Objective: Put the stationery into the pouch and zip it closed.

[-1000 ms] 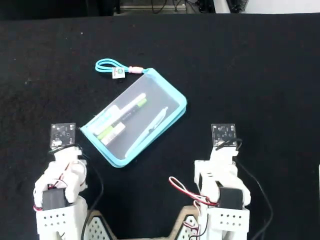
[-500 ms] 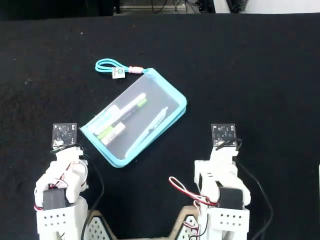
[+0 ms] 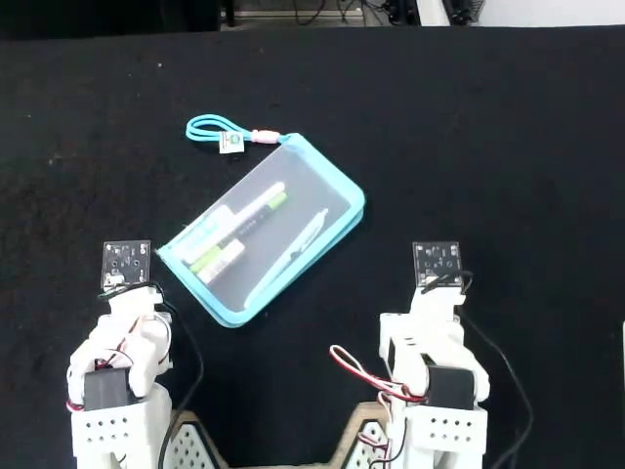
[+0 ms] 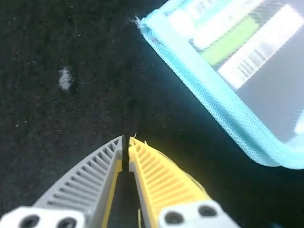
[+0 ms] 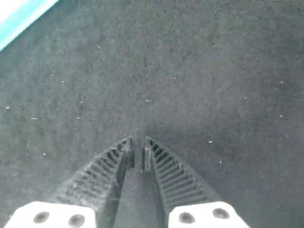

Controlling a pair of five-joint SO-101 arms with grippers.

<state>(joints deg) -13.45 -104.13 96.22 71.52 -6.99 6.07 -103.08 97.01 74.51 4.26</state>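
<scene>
— Fingers (image 4: pixel 156 171) of the left gripper (image 4: pixel 127 138)?
— Pressed together at the tips, gray against yellow, with nothing between. Hung low over the black table (image 4: pixel 57 118), near the closest corner of the pouch (image 4: pixel 223 114) but apart from it.
— And on the right gripper (image 5: pixel 137 140)?
— Drawn in as well, down to a thin slit, pinching nothing. Pointed at bare cloth, with a sliver of the pouch's blue edge (image 5: pixel 19 14) farther off.
— From above, the left arm (image 3: pixel 117 337) and right arm (image 3: pixel 435 337)?
— Sat folded back at the near edge of the table, side by side, well apart.
— Then the pouch?
— Lay flat and slantwise beyond both, nearer the left arm. Clear-faced, trimmed in light blue.
— The stationery?
— Already inside. White pen (image 3: pixel 259 200) and green marker (image 3: pixel 244 227) side by side, lengthwise along the pouch; pale pen (image 3: pixel 293 252) alone, closer to the right arm.
— Zipped?
— Could not tell for certain from these views.
— Farthest out?
— Blue loop strap (image 3: pixel 210 127), trailing from the pouch's far corner, with a small white tag (image 3: pixel 231 143) beside it, flat on the cloth.
</scene>
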